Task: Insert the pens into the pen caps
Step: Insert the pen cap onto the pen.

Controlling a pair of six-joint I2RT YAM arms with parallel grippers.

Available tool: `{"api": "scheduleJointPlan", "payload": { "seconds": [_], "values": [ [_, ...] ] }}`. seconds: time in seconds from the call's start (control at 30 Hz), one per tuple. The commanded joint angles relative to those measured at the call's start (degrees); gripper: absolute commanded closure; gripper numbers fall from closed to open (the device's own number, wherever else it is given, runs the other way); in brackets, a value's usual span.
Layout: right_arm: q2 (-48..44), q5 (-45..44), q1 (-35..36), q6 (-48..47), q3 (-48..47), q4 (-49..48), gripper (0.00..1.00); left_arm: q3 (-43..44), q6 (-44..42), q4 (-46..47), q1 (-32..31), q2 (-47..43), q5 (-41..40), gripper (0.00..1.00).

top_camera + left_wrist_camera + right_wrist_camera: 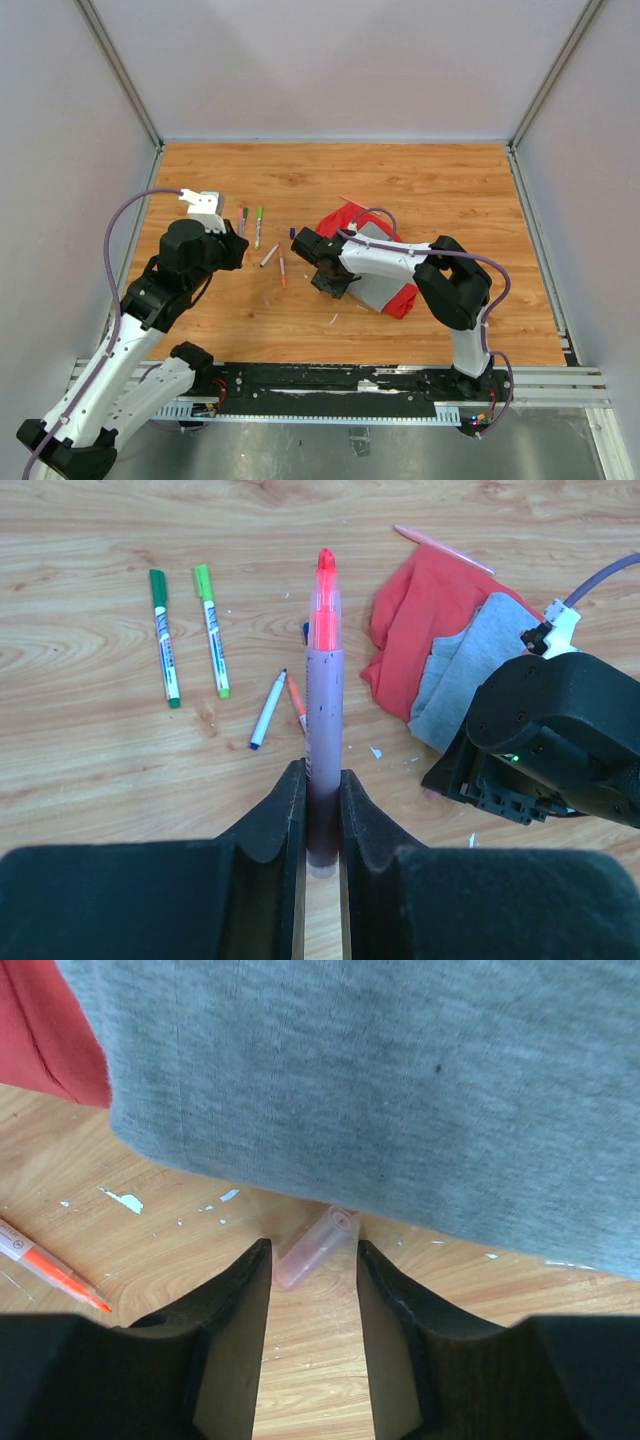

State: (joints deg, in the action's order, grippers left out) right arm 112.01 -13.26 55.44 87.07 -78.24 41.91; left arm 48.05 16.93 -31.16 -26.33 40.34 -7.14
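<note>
My left gripper (322, 780) is shut on a pen (323, 670) with a purplish barrel and a bare orange tip pointing away from me; in the top view this gripper (238, 250) hovers left of the loose pens. Low over the wood, my right gripper (313, 1260) stands open, and a pale pink see-through pen cap (315, 1248) lies tilted on the table between its fingertips, against the edge of the grey cloth. More pens lie on the table: dark green (165, 638), light green (211, 630), blue-tipped (267, 710) and orange (297, 702).
A red-and-grey cloth (375, 262) lies under and right of the right gripper (330, 280); its grey part (380, 1080) fills the top of the right wrist view. An orange pen (50, 1268) lies left of the right fingers. A small blue cap (292, 232) sits near the cloth.
</note>
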Motion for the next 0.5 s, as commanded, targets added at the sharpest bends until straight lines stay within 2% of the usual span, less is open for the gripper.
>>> {"api": "scheduleJointPlan", "payload": {
  "seconds": [0.0, 0.37, 0.47],
  "values": [
    [1.28, -1.14, -0.86, 0.14, -1.39, 2.69, 0.62, -0.56, -0.76, 2.06, 0.40, -0.22, 0.72, 0.99],
    [1.24, -1.92, -0.77, -3.80, -1.16, 2.32, 0.98, -0.68, -0.67, 2.09, 0.40, -0.09, 0.29, 1.00],
    [0.17, -2.76, -0.48, -6.26, -1.05, 2.29, 0.99, -0.67, -0.67, 2.00, 0.40, -0.22, 0.20, 1.00]
  ]
}}
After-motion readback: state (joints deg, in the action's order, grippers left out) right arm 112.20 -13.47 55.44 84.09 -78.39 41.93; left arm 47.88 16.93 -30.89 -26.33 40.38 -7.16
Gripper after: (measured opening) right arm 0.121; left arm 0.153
